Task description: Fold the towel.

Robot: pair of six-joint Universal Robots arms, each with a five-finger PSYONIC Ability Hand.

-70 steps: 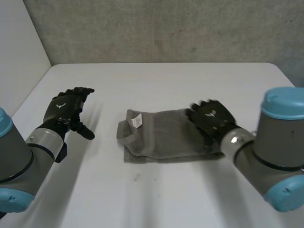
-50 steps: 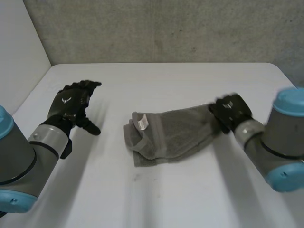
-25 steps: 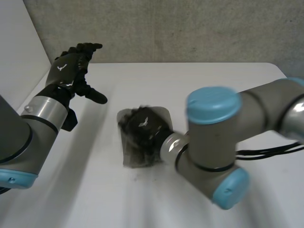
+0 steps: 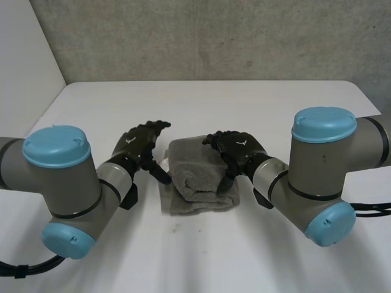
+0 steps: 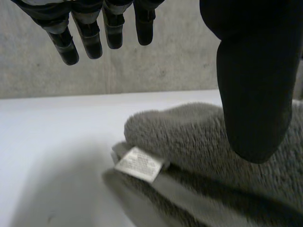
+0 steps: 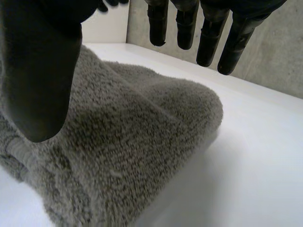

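A grey towel (image 4: 194, 177) lies folded into a thick small bundle on the white table (image 4: 201, 104), between the two hands. My left hand (image 4: 139, 145) hovers at its left edge, fingers straight, thumb pointing toward the cloth, holding nothing. My right hand (image 4: 235, 149) is over the towel's right side with fingers spread, thumb down beside the cloth. Under the left hand's thumb (image 5: 253, 90), the towel (image 5: 199, 156) shows a white label (image 5: 140, 163) on its lower layer. Below the right hand's fingers (image 6: 208, 33), the towel (image 6: 123, 142) rises as a rounded fold.
A grey concrete wall (image 4: 201, 36) runs behind the table's far edge, and a white panel (image 4: 24, 73) stands at the left. Both arms' big grey elbows with blue caps (image 4: 56, 146) (image 4: 324, 125) sit low over the near table on either side of the towel.
The right hand swept the towel's right end leftward over the rest, then let go and opened above the bundle. The left hand came down from the far left to the towel's left edge.
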